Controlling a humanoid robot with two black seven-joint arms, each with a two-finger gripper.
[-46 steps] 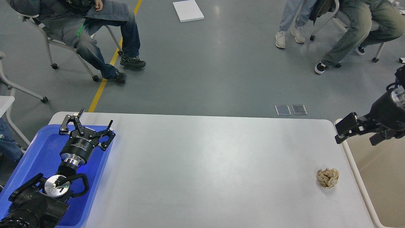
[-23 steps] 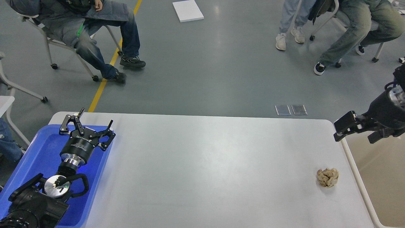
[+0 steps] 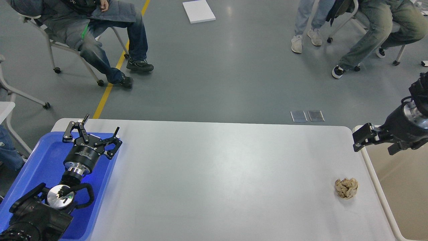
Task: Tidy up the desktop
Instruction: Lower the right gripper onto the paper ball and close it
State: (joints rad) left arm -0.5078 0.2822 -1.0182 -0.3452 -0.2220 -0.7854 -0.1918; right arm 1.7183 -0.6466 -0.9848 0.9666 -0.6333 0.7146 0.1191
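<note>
The desktop (image 3: 217, 174) is a wide light grey-white tabletop. A crumpled brown paper ball (image 3: 346, 188) lies on it near the right edge. My left gripper (image 3: 102, 122) is open and empty, hovering over the far end of the blue tray (image 3: 40, 160) at the table's left. My right gripper (image 3: 373, 145) hangs above the table's far right corner and the bin's rim, well behind the paper ball. Its fingers stand apart and hold nothing.
A beige bin with a cream rim (image 3: 372, 175) stands against the table's right side. People sit on wheeled chairs (image 3: 53, 43) on the floor beyond the table. A white board (image 3: 198, 11) lies on the floor far back.
My right gripper has shifted slightly and turned a little above the bin's rim. The left arm and the paper ball have not moved.
</note>
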